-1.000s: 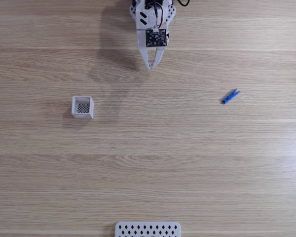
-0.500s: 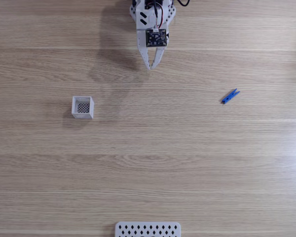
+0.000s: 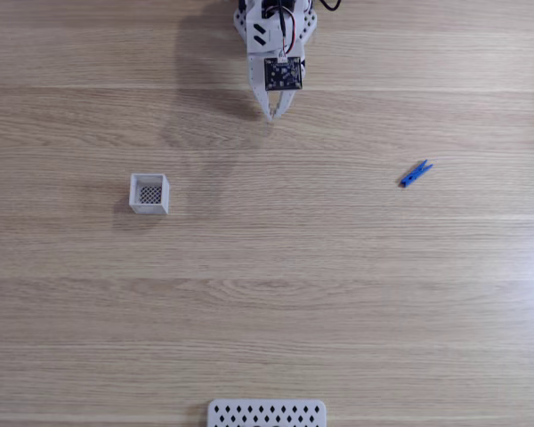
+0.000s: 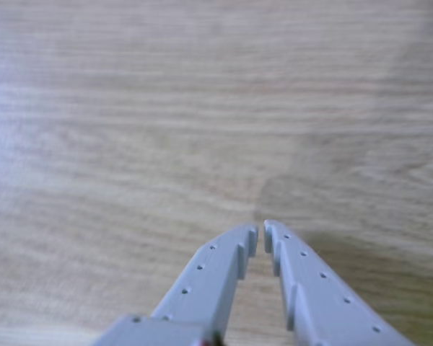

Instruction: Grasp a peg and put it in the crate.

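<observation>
The gripper (image 3: 270, 116) hangs near the table's top edge, fingertips nearly touching, holding nothing. The peg (image 3: 416, 173) lies well right; the crate (image 3: 149, 193) sits left.

Bright even light, soft shadow left of arm (image 3: 276, 36) in fixed view; other view blurry.

Matt wood-grain table (image 3: 338, 294), blue plastic peg (image 3: 416, 173)

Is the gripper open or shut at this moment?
Shut and empty: the gripper fingertips nearly touch, with nothing between them.
</observation>
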You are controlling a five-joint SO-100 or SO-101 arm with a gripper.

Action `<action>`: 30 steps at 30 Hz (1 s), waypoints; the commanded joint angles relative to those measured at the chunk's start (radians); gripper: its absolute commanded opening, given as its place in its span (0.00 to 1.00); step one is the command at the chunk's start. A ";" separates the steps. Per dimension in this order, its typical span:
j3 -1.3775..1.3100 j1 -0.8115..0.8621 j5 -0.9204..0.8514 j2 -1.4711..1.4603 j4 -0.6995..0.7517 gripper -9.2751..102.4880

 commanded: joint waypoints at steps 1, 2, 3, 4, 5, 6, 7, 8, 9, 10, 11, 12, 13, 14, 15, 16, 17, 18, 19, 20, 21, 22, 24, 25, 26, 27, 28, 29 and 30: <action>-0.227 -0.081 0.063 -0.156 0.046 0.08; -0.273 -0.112 0.114 -0.202 0.058 0.08; -0.322 -0.144 0.176 -0.249 0.064 0.08; -0.374 -0.179 0.250 -0.302 0.069 0.08; -0.431 -0.219 0.333 -0.359 0.080 0.08; -0.492 -0.262 0.423 -0.422 0.083 0.08; -0.554 -0.307 0.515 -0.486 0.086 0.08; -0.624 -0.357 0.618 -0.565 0.087 0.08; -0.695 -0.407 0.719 -0.640 0.092 0.08; -0.767 -0.456 0.824 -0.724 0.100 0.08; -0.844 -0.503 0.930 -0.810 0.110 0.08; -0.919 -0.548 1.037 -0.899 0.124 0.08; -0.997 -0.589 1.137 -0.983 0.138 0.08; -1.075 -0.623 1.224 -1.071 0.150 0.08; -1.157 -0.646 1.310 -1.157 0.152 0.07; -1.236 -0.667 1.387 -1.239 0.153 0.07; -1.313 -0.680 1.450 -1.319 0.155 0.08; -1.391 -0.684 1.497 -1.397 0.155 0.08; -1.471 -0.684 1.522 -1.468 0.160 0.08; -1.542 -0.684 1.526 -1.536 0.164 0.08; -1.603 -0.684 1.526 -1.595 0.155 0.08; -1.667 -0.683 1.520 -1.652 0.155 0.08; -1.779 -0.684 1.503 -1.738 0.152 0.08; -1.816 -0.686 1.493 -1.776 0.144 0.08; -1.847 -0.689 1.480 -1.813 0.135 0.08; -1.862 -0.696 1.466 -1.839 0.126 0.08; -1.865 -0.699 1.456 -1.861 0.117 0.08; -1.862 -0.703 1.454 -1.879 0.110 0.08; -1.858 -0.712 1.453 -1.896 0.103 0.08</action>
